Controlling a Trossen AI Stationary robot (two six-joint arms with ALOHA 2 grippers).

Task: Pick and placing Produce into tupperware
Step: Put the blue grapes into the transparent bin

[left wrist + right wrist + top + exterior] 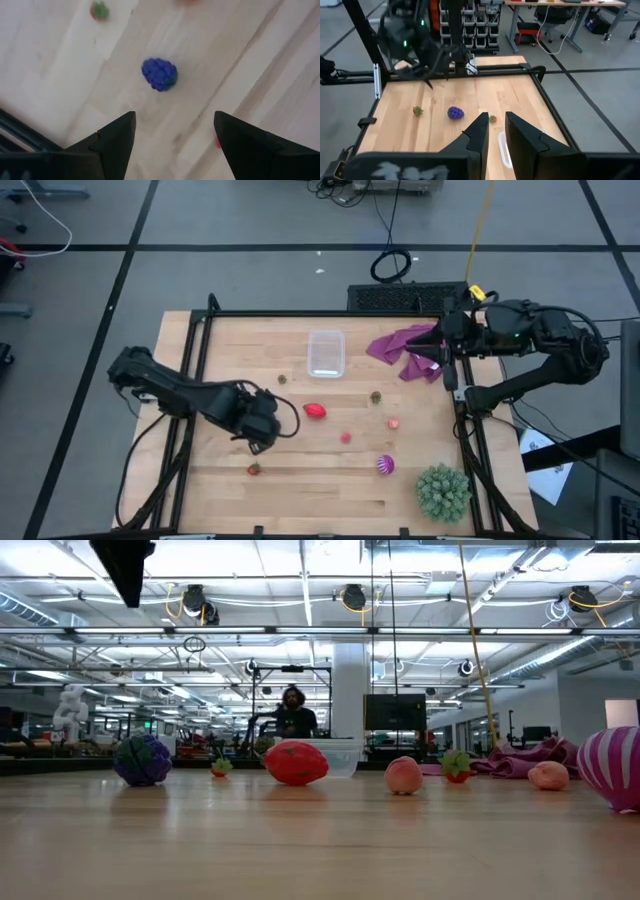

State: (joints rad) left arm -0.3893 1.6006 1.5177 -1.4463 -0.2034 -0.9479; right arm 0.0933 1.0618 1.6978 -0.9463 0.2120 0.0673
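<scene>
Ok, I've got the left gripper (172, 131) spread above the blue berry (159, 74), empty; right gripper (495, 131) nearly shut, parked by the cloth (405, 346).

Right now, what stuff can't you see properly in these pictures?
- Blue berry: in the high view, the left gripper above it covers it.
- Clear box: in the low view, the red fruit hides most of it; the right wrist view shows only a corner behind the right gripper.
- Striped ball: cut off by the low view's edge.
- Tiny brown pieces: too small to identify in the high view.
</scene>
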